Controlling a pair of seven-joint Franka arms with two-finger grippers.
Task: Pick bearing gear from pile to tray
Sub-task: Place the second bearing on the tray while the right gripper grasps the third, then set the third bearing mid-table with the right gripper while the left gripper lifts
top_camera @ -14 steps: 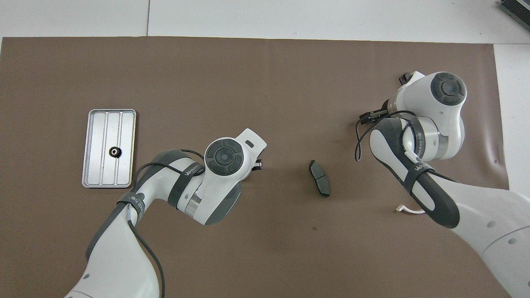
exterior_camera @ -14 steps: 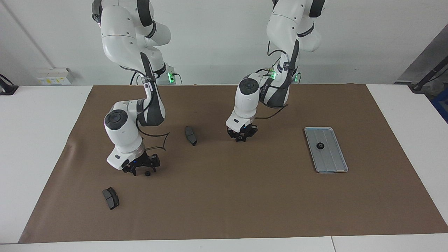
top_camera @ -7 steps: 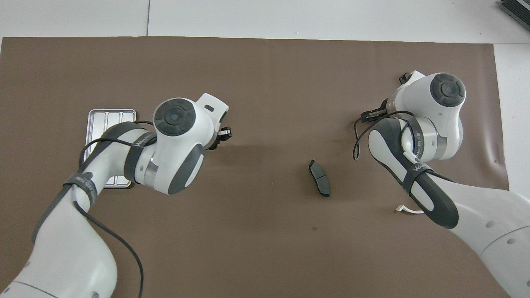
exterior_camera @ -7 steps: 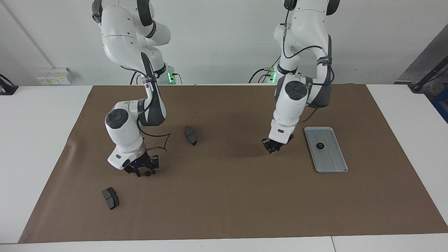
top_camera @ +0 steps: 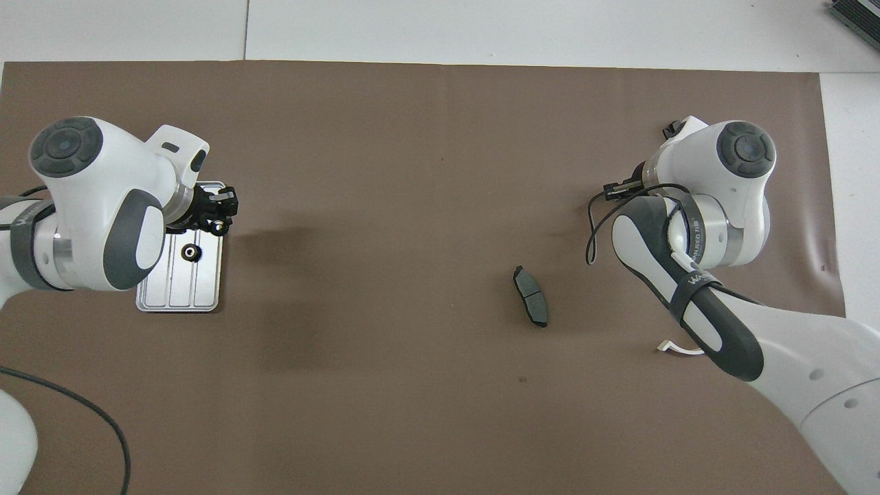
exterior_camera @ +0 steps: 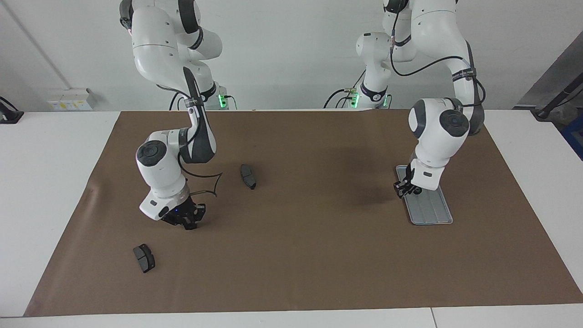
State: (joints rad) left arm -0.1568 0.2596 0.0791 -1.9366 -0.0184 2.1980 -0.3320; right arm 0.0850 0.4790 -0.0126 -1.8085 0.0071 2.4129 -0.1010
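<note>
Faint lettering on the arms' straps is unreadable. A brown paper mat (exterior_camera: 296,255) covers the white bench (exterior_camera: 45,182) before a white wall. The right gripper (exterior_camera: 187,222), fingers together, sits on the mat; whether it holds anything is hidden. The left gripper (top_camera: 218,210), closed on a small part, hangs over the grooved silver metal tray (top_camera: 206,289), where a small black toothed gear (top_camera: 190,253) lies.

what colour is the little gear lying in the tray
Black, with a pale centre hole: the gear on the silver-grey tray shows best in the overhead view.
</note>
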